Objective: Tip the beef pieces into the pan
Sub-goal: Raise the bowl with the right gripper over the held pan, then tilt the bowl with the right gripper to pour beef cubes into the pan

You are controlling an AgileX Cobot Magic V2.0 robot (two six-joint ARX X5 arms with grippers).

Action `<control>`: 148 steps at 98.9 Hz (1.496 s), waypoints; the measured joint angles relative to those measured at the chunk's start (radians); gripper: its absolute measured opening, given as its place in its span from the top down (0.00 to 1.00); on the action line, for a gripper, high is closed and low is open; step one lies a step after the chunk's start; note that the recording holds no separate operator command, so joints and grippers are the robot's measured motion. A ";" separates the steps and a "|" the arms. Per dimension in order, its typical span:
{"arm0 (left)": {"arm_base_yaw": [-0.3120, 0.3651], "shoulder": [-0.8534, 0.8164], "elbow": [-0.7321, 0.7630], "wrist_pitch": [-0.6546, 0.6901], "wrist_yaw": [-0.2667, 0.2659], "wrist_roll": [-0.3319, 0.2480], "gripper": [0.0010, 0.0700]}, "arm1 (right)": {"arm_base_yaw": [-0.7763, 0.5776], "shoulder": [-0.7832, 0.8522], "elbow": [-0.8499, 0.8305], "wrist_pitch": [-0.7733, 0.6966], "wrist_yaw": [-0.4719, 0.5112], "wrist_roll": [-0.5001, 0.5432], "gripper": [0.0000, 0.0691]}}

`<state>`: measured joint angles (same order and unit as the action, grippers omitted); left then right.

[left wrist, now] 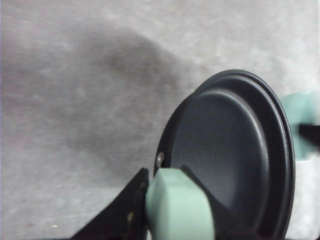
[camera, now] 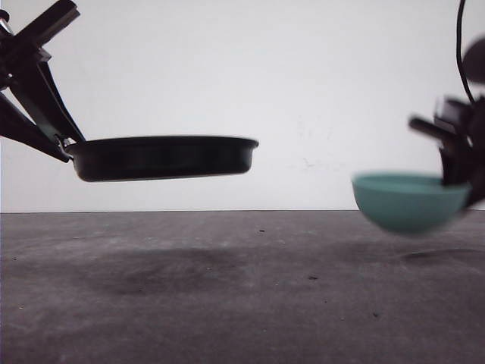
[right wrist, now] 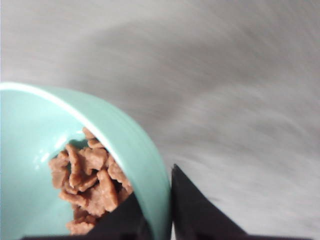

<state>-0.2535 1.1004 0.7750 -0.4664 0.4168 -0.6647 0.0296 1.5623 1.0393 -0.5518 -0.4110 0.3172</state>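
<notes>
My left fingers [left wrist: 172, 212] are clamped on the short, rounded, pale mint-green handle [left wrist: 177, 210] of the shallow round black pan [left wrist: 230, 160]; one dark finger lies on each side of the handle. The pan extends out beyond my fingertips, interior bare. Front view: left fingers [camera: 64, 144] hold the pan [camera: 163, 157] level and well clear of the grey bench [camera: 242, 303], shadow beneath.

My right fingers [right wrist: 157, 215] pinch the rim of the teal rounded bowl [right wrist: 125, 150], one finger inside the wall, one outside. The small reddish-brown beef pieces [right wrist: 90, 180] sit heaped in the bowl's bottom, just beside my inner finger. Front view: the bowl [camera: 409, 201] hangs off the bench in my right fingers [camera: 455, 171], blurred, well apart from the pan.
</notes>
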 joint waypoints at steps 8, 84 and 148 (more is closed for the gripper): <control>0.000 0.004 0.000 -0.001 -0.004 0.008 0.93 | 0.043 -0.074 0.004 0.029 -0.019 0.024 0.97; -0.122 0.095 0.000 -0.001 -0.039 0.013 0.93 | 0.777 -0.232 0.069 0.206 0.607 0.096 0.97; -0.122 0.095 0.006 0.058 0.053 -0.065 0.93 | 0.959 -0.219 0.069 0.247 1.105 -0.013 0.97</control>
<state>-0.3756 1.1954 0.7807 -0.4080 0.4702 -0.7300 0.9882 1.3434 1.1080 -0.3050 0.6941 0.3042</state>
